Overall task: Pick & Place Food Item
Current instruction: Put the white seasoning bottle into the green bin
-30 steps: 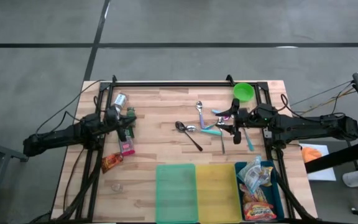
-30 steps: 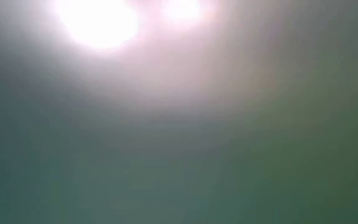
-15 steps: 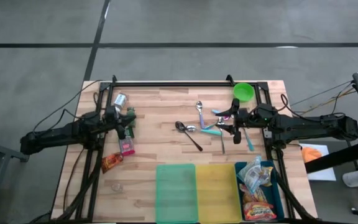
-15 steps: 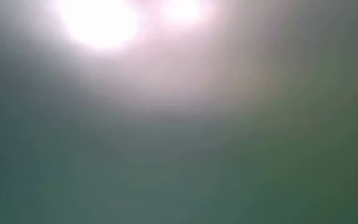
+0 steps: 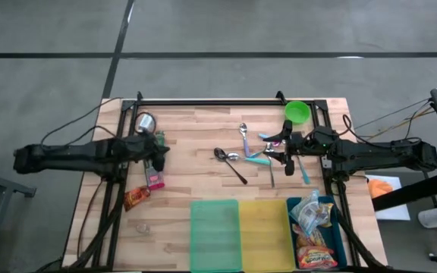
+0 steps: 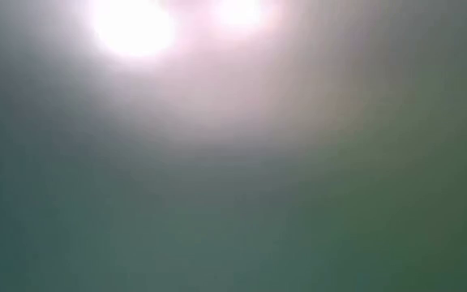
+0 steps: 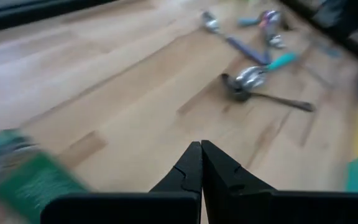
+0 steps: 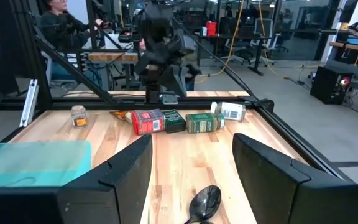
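Wooden plank table [image 5: 196, 144]: chunky pink container [image 5: 155, 179] beside the clenched, empty left gripper [image 5: 160, 155]. Metal spoons [image 5: 230, 157] lie mid-table near the right gripper [image 5: 273, 152], jaws spread, grasping nothing. Crinkled snack bags fill the blue bin [image 5: 315, 231] at the table's near edge.

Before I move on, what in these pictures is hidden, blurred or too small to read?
- Low view: all glare and haze; no object or arm shows.
- Left wrist view: the green packet is smeared by motion, so its label is unreadable.
- High view: the blue bin packets are piled and too small to identify.
- High view: the left gripper covers part of the containers beside it.
- Right wrist view: the spoon is cut off by the edge.
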Motion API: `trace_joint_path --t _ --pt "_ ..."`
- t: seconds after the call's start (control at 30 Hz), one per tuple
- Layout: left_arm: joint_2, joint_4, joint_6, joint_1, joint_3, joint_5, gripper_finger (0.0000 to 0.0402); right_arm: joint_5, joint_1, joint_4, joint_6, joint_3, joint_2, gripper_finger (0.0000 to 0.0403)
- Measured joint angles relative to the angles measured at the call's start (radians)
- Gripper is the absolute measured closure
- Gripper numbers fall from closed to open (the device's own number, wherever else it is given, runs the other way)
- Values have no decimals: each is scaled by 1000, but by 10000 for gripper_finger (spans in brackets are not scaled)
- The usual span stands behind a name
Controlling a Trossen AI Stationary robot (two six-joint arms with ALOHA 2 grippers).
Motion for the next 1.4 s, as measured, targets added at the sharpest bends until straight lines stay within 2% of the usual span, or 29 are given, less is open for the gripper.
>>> trace_joint_path --t 0.2,0.33,0.63,0.97,1.2,1.4 --pt "49 -406 -141 2 266 -113 402 0 0 0 0 0 0 181" --pt "71 -528 -177 2 366 -118 402 0 0 0 0 0 0 181" --pt "195 -594 -301 9 380 -95 402 0 0 0 0 0 0 181" --pt "265 -615 -465 105 377 -57 402 -1 0 0 0 0 0 181" --pt "340 -579 -459 181 378 -34 402 -1 0 0 0 0 0 181" --pt "409 -515 -527 206 378 -34 402 -1 0 0 0 0 0 181"
